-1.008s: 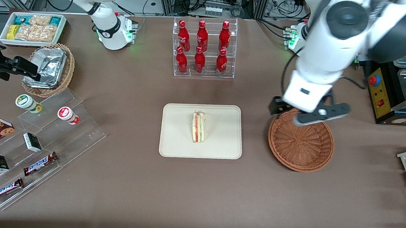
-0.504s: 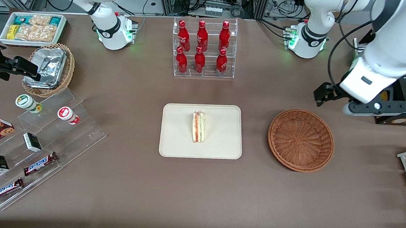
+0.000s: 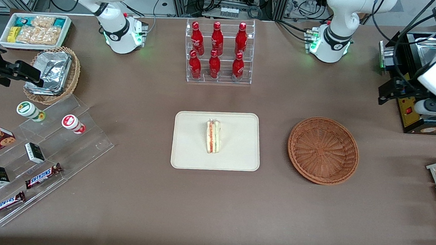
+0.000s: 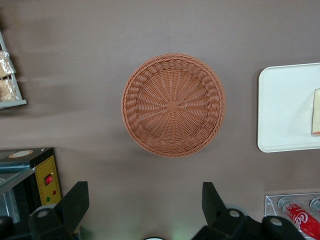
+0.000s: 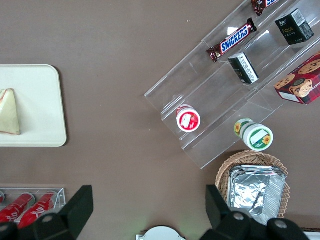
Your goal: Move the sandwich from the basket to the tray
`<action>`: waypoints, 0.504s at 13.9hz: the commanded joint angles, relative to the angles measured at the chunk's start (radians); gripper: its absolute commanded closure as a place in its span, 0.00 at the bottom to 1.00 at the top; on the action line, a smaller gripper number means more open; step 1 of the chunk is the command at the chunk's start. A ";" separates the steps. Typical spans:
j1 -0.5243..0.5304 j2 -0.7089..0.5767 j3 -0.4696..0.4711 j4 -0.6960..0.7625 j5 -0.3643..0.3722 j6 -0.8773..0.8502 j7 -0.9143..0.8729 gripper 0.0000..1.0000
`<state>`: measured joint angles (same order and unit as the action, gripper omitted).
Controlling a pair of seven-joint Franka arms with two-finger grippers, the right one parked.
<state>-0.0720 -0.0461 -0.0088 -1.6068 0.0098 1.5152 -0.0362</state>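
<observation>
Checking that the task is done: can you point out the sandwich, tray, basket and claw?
sandwich (image 3: pixel 213 137): front view, filling edge.
tray (image 3: pixel 191 143): front view, bare surface.
basket (image 3: pixel 323 150): front view, woven bottom.
claw (image 4: pixel 142 207): left wrist view, open, high above table.

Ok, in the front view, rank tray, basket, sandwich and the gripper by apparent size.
1. tray
2. basket, somewhat narrower
3. sandwich, smallest

The gripper, open, hangs high toward the working arm's end and is partly hidden, so it is left unranked.

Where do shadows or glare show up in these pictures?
Front view: soft shadow beside the round reddish-brown wicker basket; glare on crumpled silver foil containers. Left wrist view: the open end effector hangs over a dim patch of brown table.
</observation>
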 commanded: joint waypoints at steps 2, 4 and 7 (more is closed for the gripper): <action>0.007 0.001 0.020 0.014 -0.013 -0.013 0.025 0.00; 0.009 0.018 0.020 0.042 -0.004 -0.013 0.106 0.00; 0.011 0.058 0.021 0.091 0.002 -0.010 0.104 0.00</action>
<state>-0.0640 -0.0308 0.0097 -1.5791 0.0101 1.5160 0.0435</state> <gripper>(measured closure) 0.000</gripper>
